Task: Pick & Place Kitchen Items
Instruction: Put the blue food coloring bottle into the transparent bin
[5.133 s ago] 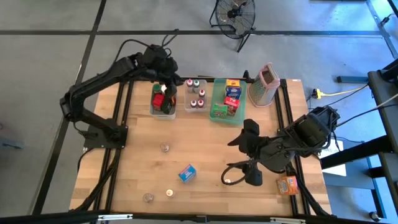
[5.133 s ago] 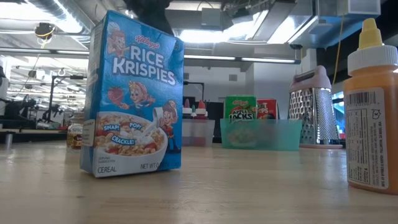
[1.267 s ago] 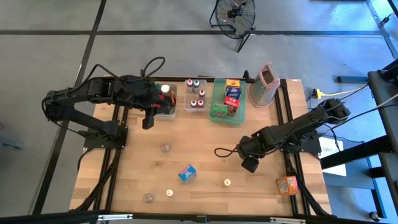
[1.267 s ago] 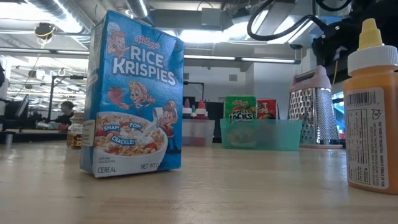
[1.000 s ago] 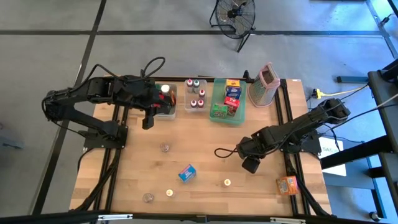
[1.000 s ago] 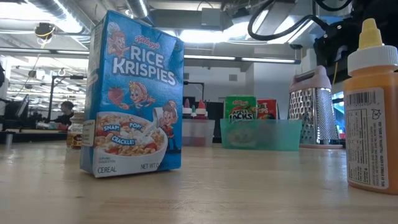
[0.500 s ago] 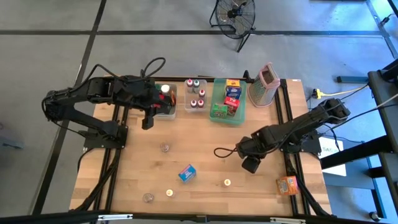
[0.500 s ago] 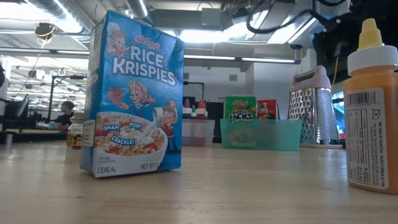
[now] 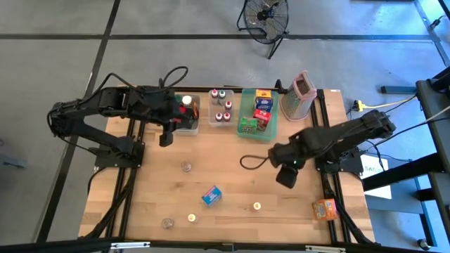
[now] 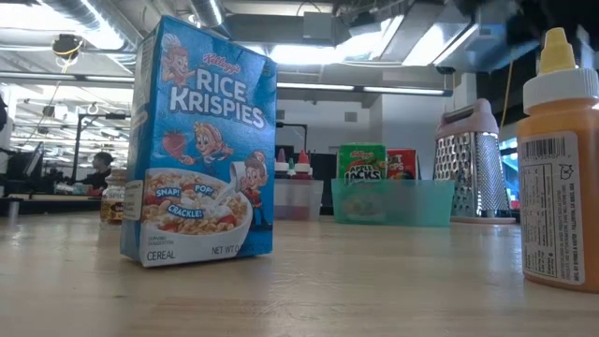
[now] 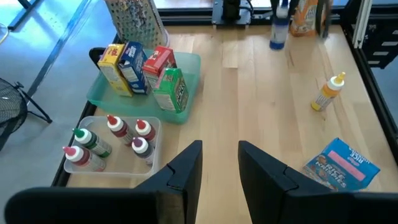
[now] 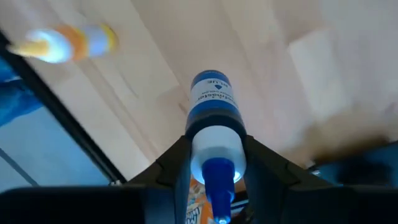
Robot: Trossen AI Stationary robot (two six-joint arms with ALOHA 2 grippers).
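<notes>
Rice Krispies box (image 10: 201, 140) upright near left; orange bottle (image 10: 560, 168) right; grater (image 10: 471, 159) behind.

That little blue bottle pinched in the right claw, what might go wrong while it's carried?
The right gripper pinches the blue-capped bottle by its rounded sides only, so it might slip or twist loose. The clear bin already holds several red- and green-capped bottles; lowering another in could knock one over.

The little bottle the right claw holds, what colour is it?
Blue bottle, white neck, blue cap; the right wrist view shows it best.
</notes>
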